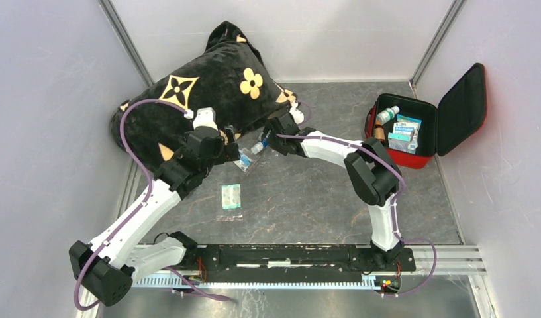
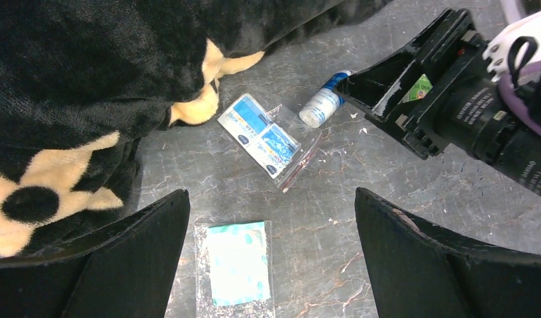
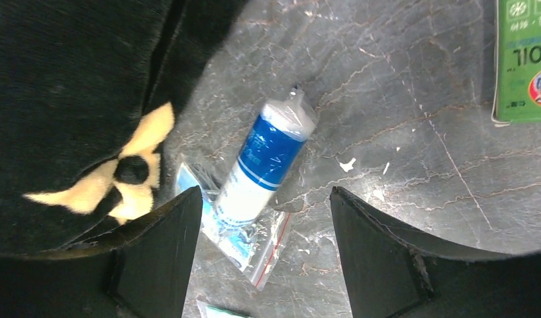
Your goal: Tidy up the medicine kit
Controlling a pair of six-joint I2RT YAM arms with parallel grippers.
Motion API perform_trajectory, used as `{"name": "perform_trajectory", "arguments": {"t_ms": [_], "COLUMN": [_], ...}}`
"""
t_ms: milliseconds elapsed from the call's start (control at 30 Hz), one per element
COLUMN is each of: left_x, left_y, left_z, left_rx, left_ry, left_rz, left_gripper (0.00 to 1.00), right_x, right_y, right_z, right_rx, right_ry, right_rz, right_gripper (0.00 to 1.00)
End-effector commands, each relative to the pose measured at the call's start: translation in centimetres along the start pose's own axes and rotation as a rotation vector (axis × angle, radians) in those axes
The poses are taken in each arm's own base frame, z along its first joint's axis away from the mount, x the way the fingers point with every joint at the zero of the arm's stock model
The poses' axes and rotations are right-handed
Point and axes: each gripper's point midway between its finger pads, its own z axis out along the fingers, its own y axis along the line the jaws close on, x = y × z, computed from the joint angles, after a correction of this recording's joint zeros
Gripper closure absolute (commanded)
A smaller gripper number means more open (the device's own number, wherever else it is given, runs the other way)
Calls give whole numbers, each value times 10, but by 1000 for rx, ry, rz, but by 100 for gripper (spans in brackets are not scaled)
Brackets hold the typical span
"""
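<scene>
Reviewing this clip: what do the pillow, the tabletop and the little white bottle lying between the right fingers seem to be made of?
Pillow: soft plush fabric, matte black with gold flowers; its fuzzy nap shows.
Tabletop: grey veined stone or a stone-look laminate, faintly glossy; I can't tell which.
Bottle: probably white plastic with a blue label, under shiny clear wrap bunched at one end.

Dark grey marbled tabletop (image 1: pixel 307 199) is filling the enclosure floor, with pale veins running across it. Plain lilac-grey panels are closing it in: left wall (image 1: pixel 49 132), far wall (image 1: pixel 287 26), right wall (image 1: pixel 512 199). Aluminium posts (image 1: pixel 125 43) are standing at the two far corners. A ribbed aluminium rail (image 1: pixel 446 255) is running along the near edge. Light is falling evenly and shadows are showing soft.
</scene>
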Motion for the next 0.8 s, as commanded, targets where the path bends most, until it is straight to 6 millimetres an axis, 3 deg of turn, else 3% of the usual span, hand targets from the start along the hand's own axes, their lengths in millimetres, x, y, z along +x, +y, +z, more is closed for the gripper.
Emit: {"name": "perform_trajectory", "arguments": {"t_ms": [0, 400, 767], "left_x": [-8, -9, -8], "left_y": [3, 3, 5], "left_z": [-3, -3, -1], "left_rx": [-6, -6, -16], "left_ry": [-36, -38, -36], "left_rz": [-20, -16, -11], "left_gripper": [0, 0, 0], "right_x": [2, 22, 18], "right_y": [11, 14, 17], "right_z": [6, 36, 35], "right_rx": [-3, -15, -60], "right_ry": [1, 58, 26], "right_rz": [42, 36, 8], "right_gripper": [23, 32, 61]}}
